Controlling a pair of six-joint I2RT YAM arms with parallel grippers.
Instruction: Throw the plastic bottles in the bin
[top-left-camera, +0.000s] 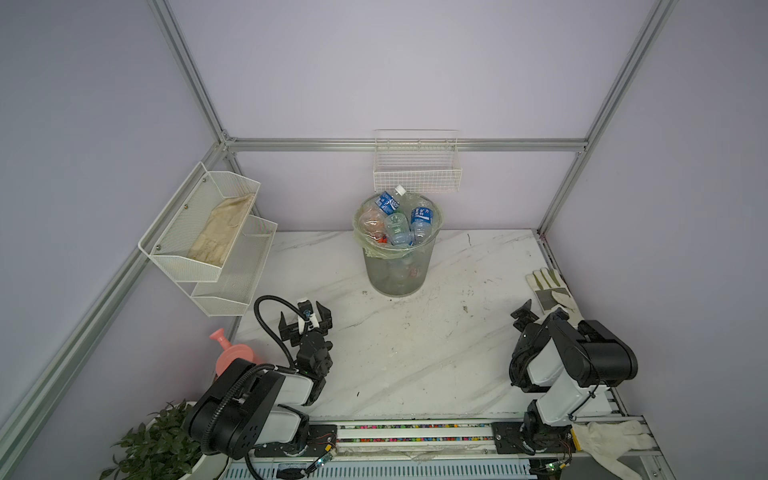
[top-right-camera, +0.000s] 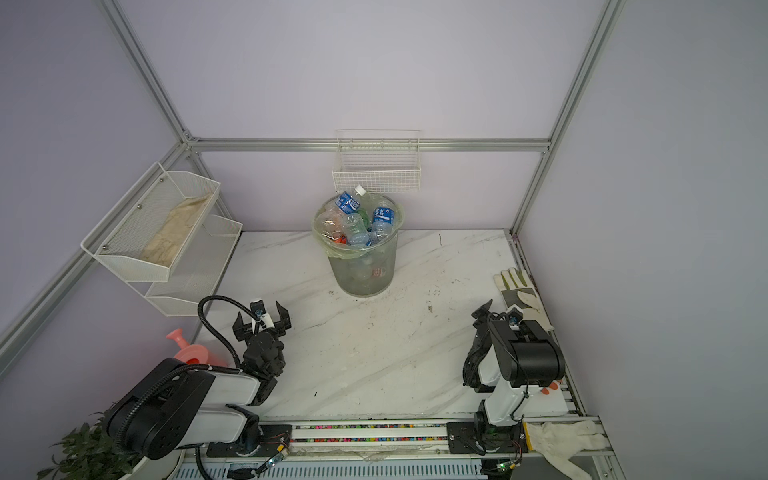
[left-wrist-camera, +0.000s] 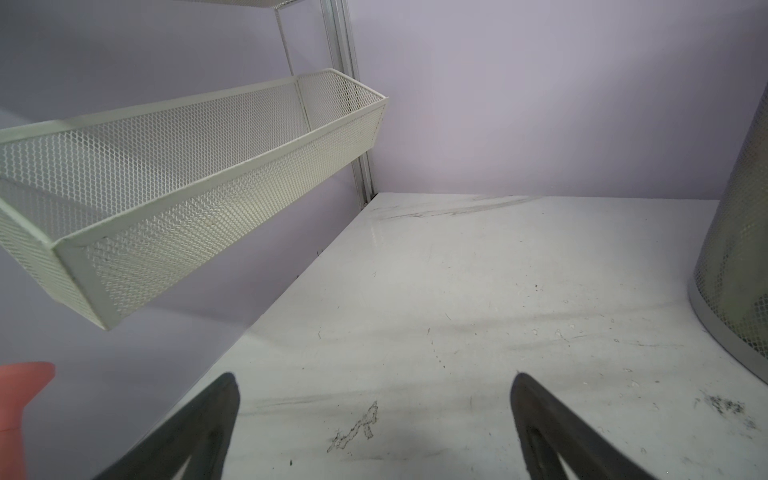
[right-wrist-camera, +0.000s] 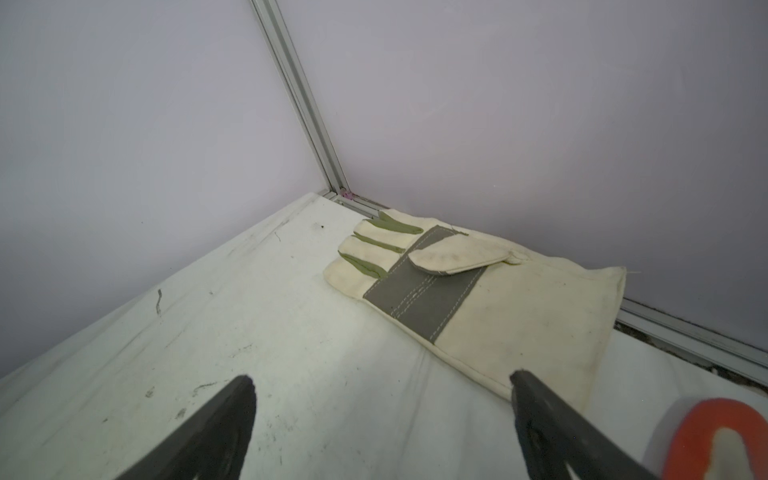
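Observation:
The bin (top-left-camera: 397, 270) (top-right-camera: 365, 274), grey mesh with a pale green liner, stands at the back middle of the marble table. It is heaped to the rim with the plastic bottles (top-left-camera: 400, 224) (top-right-camera: 358, 226), some with blue labels. I see no bottle lying on the table. My left gripper (top-left-camera: 305, 318) (top-right-camera: 262, 318) (left-wrist-camera: 376, 378) hovers open over bare table, near and to the left of the bin (left-wrist-camera: 739, 249). My right gripper (top-right-camera: 505, 313) (right-wrist-camera: 381, 377) is open and holds nothing, close to the right wall, beside a work glove (right-wrist-camera: 478, 291).
A white wire basket (top-left-camera: 417, 166) hangs on the back wall above the bin. On the left wall is a two-tier mesh rack (top-left-camera: 208, 237). A pink watering can (top-left-camera: 230, 353) and a plant (top-left-camera: 153, 444) sit front left. Gloves (top-left-camera: 548, 289) (top-left-camera: 611, 440) lie along the right side.

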